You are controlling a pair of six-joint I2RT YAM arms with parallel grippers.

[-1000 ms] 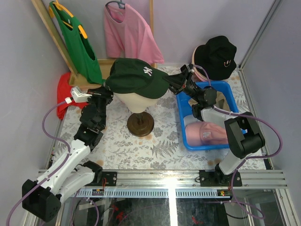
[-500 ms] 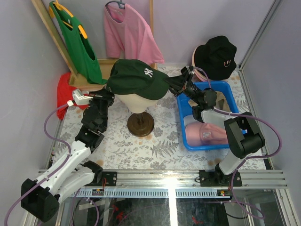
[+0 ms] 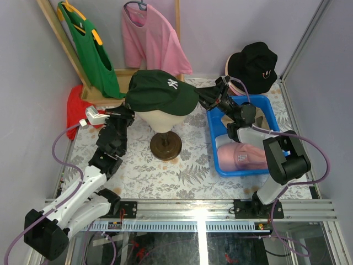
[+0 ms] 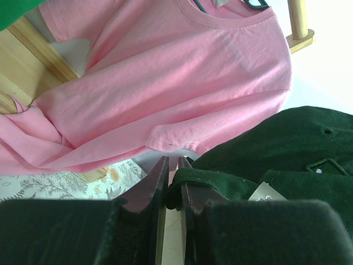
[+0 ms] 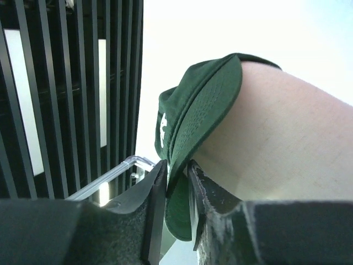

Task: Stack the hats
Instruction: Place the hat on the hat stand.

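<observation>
A dark green baseball cap (image 3: pixel 160 90) sits on the cream mannequin head (image 3: pixel 160 120). My left gripper (image 3: pixel 128 110) is shut on the cap's back edge; in the left wrist view (image 4: pixel 172 165) green fabric (image 4: pixel 287 149) is folded between the jaws. My right gripper (image 3: pixel 202 99) is opening around the cap's brim, seen from below in the right wrist view (image 5: pixel 176 168), with the cap (image 5: pixel 201 105) against the head (image 5: pixel 287 138). A black bucket hat (image 3: pixel 255 63) lies on a pink hat (image 3: pixel 235 86) at the back right. A pink cap (image 3: pixel 238 156) lies in the blue bin (image 3: pixel 265 103).
A green top (image 3: pixel 91 49) and a pink T-shirt (image 3: pixel 151 38) hang on a wooden rack at the back. A red cloth (image 3: pixel 74 107) lies at the left. The head stands on a round brown base (image 3: pixel 165 147). A tan item (image 3: pixel 268 126) lies in the bin.
The left gripper keeps its hold on the green cap, while the right one is opening. The left wrist has shifted slightly toward the near side, and the right gripper has barely moved. The cap has barely moved.
</observation>
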